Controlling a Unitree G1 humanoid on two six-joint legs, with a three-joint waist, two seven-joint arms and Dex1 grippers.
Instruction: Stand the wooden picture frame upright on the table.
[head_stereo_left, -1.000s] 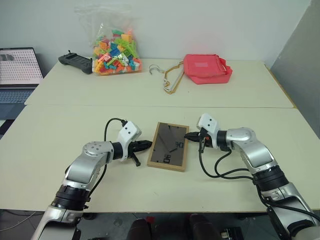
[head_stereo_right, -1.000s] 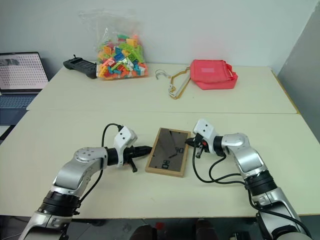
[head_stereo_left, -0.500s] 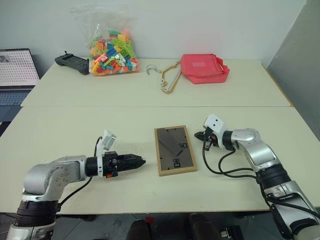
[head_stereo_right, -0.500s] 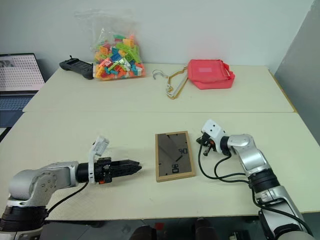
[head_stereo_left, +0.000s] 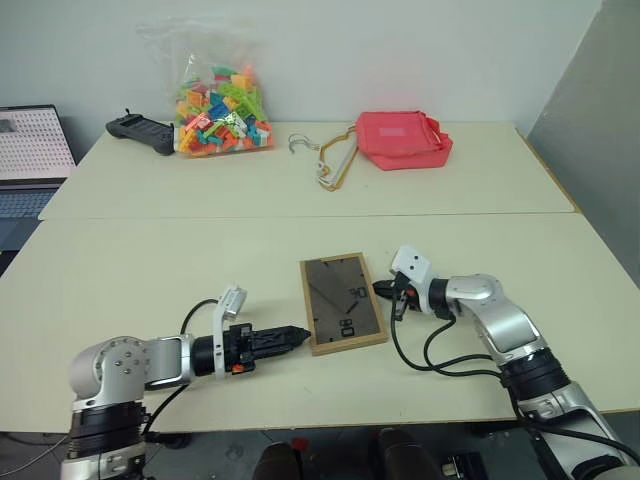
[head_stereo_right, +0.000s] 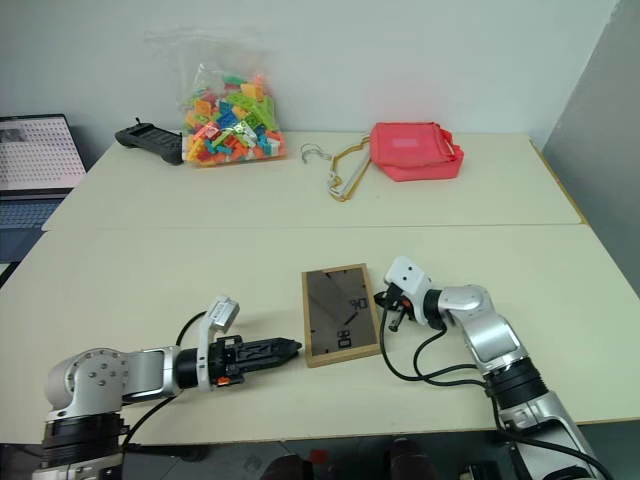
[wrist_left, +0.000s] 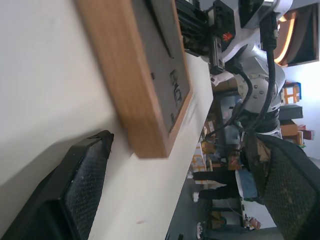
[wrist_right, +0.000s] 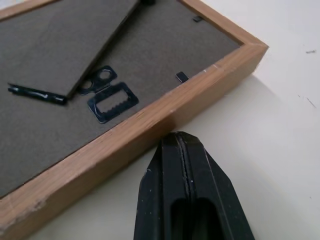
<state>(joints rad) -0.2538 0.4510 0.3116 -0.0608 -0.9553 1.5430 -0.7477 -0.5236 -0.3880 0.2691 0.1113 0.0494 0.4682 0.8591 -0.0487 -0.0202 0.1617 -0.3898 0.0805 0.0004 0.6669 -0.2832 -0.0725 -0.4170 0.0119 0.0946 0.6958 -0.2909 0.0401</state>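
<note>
Tabletop (head_stereo_left: 150, 270) is carrying the wooden picture frame (head_stereo_left: 343, 301), which is lying flat near the middle with its dark back panel facing up. Seen from the left eye, the left end effector (head_stereo_left: 298, 334) is pointing right at the frame's near left corner, just beside it, while the right end effector (head_stereo_left: 381, 289) is sitting at the frame's right edge, fingers pressed together. Along the far side, a bag of coloured blocks (head_stereo_left: 218, 101), a black controller (head_stereo_left: 140, 130), wire hangers (head_stereo_left: 325, 160) and a red pouch (head_stereo_left: 402, 138) are lying well apart from the frame, and a laptop (head_stereo_left: 35, 150) is standing off the far left.

From the left wrist, the fingers (wrist_left: 75, 190) are standing wide apart on either side of the frame's light-wood corner (wrist_left: 135, 105), holding nothing; whether one is touching the wood I cannot tell.

From the right wrist, the shut fingertips (wrist_right: 187, 165) are resting against or just beside the frame's wooden rim (wrist_right: 165, 122); the fold-out stand (wrist_right: 60, 40) and a small metal hanger plate (wrist_right: 112, 100) are lying flat on the back.
</note>
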